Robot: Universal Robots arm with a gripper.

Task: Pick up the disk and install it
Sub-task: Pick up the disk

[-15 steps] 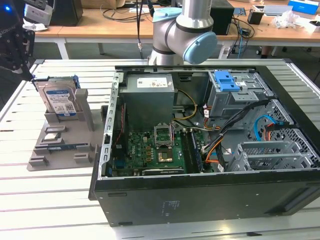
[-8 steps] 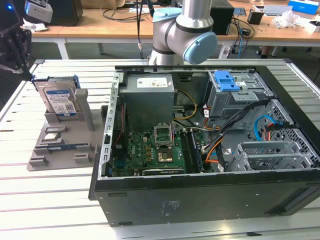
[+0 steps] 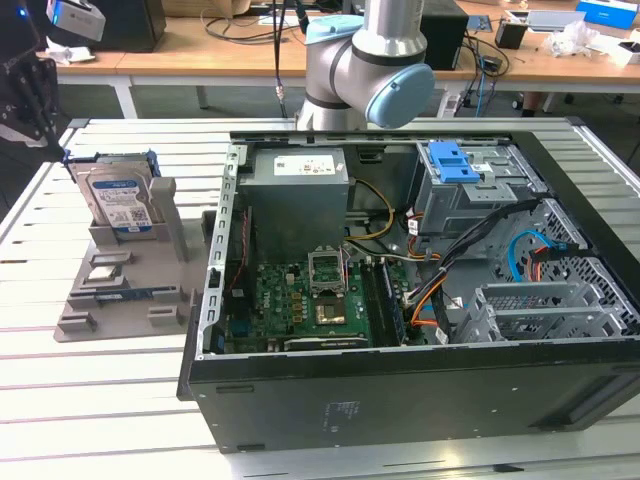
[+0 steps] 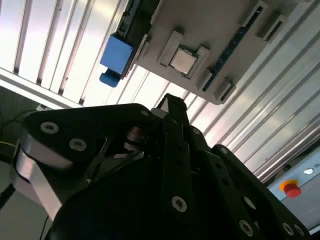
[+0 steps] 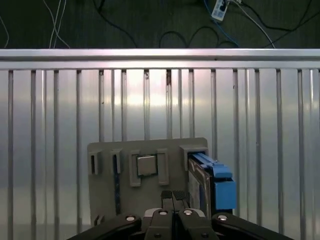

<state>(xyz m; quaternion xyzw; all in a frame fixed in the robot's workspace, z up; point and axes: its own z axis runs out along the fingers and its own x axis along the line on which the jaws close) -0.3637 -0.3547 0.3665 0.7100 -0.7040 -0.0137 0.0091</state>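
The disk (image 3: pixel 116 201) stands on edge in a slot of the grey holder (image 3: pixel 120 290) on the exterior view's left, its white-and-blue label facing out and its blue carrier frame around it. The first wrist view shows the disk (image 5: pixel 214 184) from above, and the second wrist view shows its blue frame end (image 4: pixel 116 54). My gripper (image 3: pixel 33 108) hangs above and behind the disk at the far left edge, apart from it. In both wrist views the black fingers (image 5: pixel 173 198) (image 4: pixel 172 106) are pressed together with nothing between them.
An open computer case (image 3: pixel 420 390) fills the table's middle and right, with a blue clip on a grey metal cage (image 3: pixel 452 163) inside. A small square silver chip (image 5: pixel 146 165) sits in the holder. The arm's base (image 3: pixel 365 70) stands behind the case. A red button (image 4: pixel 291 188) lies beyond the slatted table.
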